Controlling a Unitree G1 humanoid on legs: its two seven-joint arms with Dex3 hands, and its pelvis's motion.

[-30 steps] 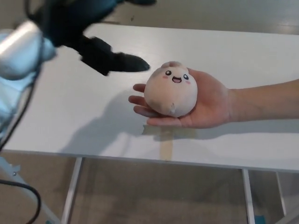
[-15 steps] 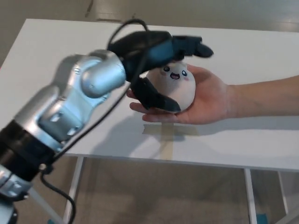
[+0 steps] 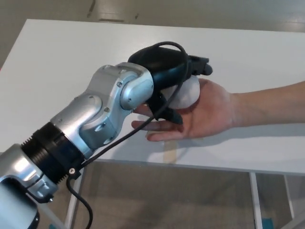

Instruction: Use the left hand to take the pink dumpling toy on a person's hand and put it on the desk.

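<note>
White desk (image 3: 57, 62) carries a person's hand (image 3: 209, 112) over its middle, where the robot's left hand (image 3: 169, 76) is still open around the pink dumpling toy (image 3: 187, 93), having hovered apart a second ago, so gripping it likely comes next.

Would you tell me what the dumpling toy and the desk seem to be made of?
Dumpling toy: likely soft plush fabric, matte pale surface, mostly hidden under the left hand. Desk: smooth white top, faintly glossy, perhaps laminate; the material beneath is unclear.
</note>
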